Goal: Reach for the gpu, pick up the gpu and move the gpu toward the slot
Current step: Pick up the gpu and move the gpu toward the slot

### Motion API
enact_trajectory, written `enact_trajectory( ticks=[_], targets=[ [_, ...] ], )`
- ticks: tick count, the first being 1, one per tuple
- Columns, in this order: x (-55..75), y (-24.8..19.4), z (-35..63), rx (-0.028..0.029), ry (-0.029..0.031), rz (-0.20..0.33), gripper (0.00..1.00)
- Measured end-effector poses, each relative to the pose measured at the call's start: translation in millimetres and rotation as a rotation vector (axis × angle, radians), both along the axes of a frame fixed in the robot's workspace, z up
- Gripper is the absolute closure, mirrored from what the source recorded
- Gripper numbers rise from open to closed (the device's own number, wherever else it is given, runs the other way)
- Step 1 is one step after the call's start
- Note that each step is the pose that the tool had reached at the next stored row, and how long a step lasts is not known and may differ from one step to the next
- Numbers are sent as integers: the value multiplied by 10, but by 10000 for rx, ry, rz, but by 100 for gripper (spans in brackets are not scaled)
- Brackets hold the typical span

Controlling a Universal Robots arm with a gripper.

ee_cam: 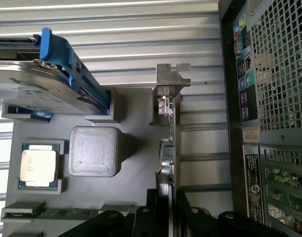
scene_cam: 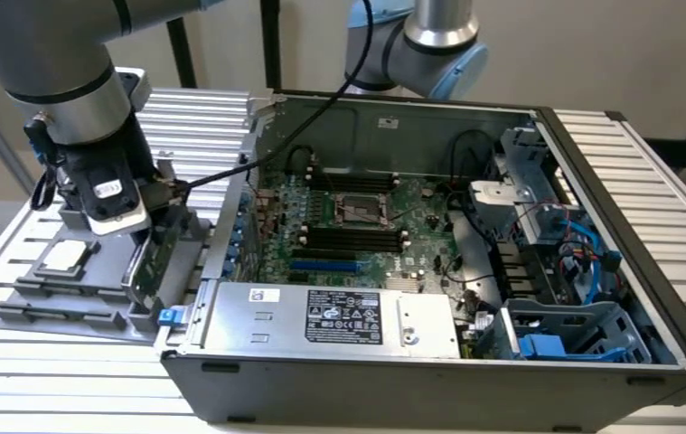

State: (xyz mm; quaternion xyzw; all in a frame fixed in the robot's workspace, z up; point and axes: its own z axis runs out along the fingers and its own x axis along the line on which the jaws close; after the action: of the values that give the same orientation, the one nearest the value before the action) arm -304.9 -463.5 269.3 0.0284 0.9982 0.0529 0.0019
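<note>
Universal Robots arm poised over a grey parts tray [scene_cam: 29,303] [ee_cam: 136,163], which lies on a slotted aluminium table [scene_cam: 53,389] [ee_cam: 116,29] at the exterior view's left of an open computer case [scene_cam: 439,384] [ee_cam: 269,98].

(a) The gripper [scene_cam: 140,237] [ee_cam: 168,217] points down onto the gpu [scene_cam: 144,267] [ee_cam: 169,143]. The jaws are clenched on the card, one pressed to each flat face at its upper edge.

(b) The gpu stands on edge in a holder of the tray, just beside the case's outer wall. The wrist view shows it edge-on, with its silver bracket [ee_cam: 171,79] at the end away from the gripper. It is outside the case, well apart from the blue expansion slot [scene_cam: 324,267] on the motherboard [scene_cam: 367,240].

(c) Other parts on the tray: a square processor chip [scene_cam: 63,256] [ee_cam: 38,165] in its recess, a textured grey block [ee_cam: 94,150] between chip and card, a hard drive with blue side rails [ee_cam: 32,89] and a memory module [ee_cam: 42,213] standing on edge.

(d) Inside the case, a labelled power supply [scene_cam: 331,316] sits along the near wall. A second arm [scene_cam: 439,45] stands behind the case.
</note>
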Motion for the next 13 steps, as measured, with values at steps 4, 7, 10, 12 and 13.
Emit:
enact_trajectory(
  ticks=[4,7,10,12,13],
  targets=[
    [0,0,174,7,0,8,74],
    [0,0,311,8,0,12,74],
    [0,-1,451,7,1,14,74],
    [0,-2,540,9,-1,14,74],
    [0,-3,586,7,1,15,74]
  ],
)
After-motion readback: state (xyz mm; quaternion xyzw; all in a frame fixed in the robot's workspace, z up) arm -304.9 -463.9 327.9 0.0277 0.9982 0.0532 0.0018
